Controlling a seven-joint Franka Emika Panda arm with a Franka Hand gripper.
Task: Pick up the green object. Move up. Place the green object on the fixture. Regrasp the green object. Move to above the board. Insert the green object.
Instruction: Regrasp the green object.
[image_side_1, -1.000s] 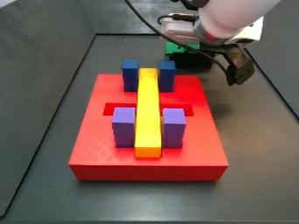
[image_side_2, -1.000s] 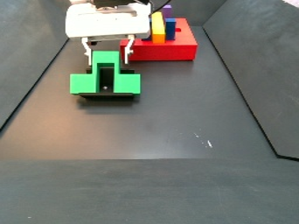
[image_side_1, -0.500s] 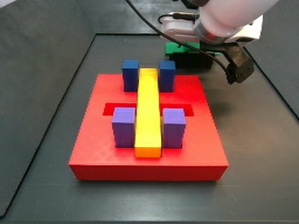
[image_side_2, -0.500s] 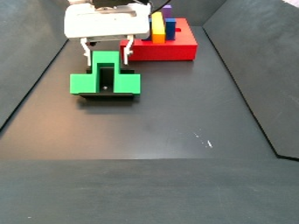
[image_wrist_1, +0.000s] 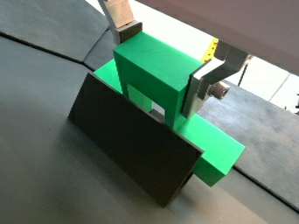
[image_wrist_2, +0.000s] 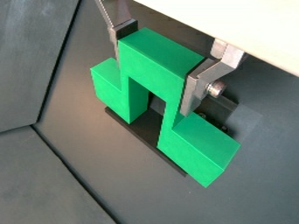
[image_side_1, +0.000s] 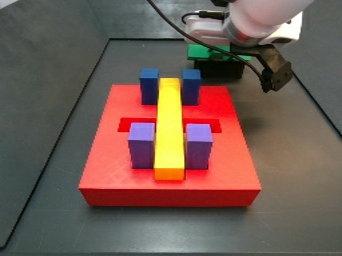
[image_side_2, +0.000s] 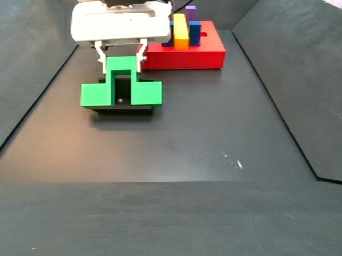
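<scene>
A dark matte floor with raised black walls fills both side views; nothing else carries the things. Nearest in a side view, the one green object (image_side_2: 120, 93) sits on the one fixture (image_side_2: 122, 109), toward the floor's left wall. The gripper (image_side_2: 122, 62) stands over it; its body and the piece look slightly higher than half a second ago, and the fingers have closed. I judge this to be the regrasp step, with the lift toward the board just beginning. In a wrist view the fingers (image_wrist_2: 211, 80) flank the raised central block of the green object (image_wrist_2: 158, 83), silver plates against its two sides, apparently pinching it. Farther off lies the one board (image_side_1: 167, 155), carrying one yellow bar (image_side_1: 168, 128), two blue blocks (image_side_1: 150, 83) and two purple blocks (image_side_1: 142, 146).
</scene>
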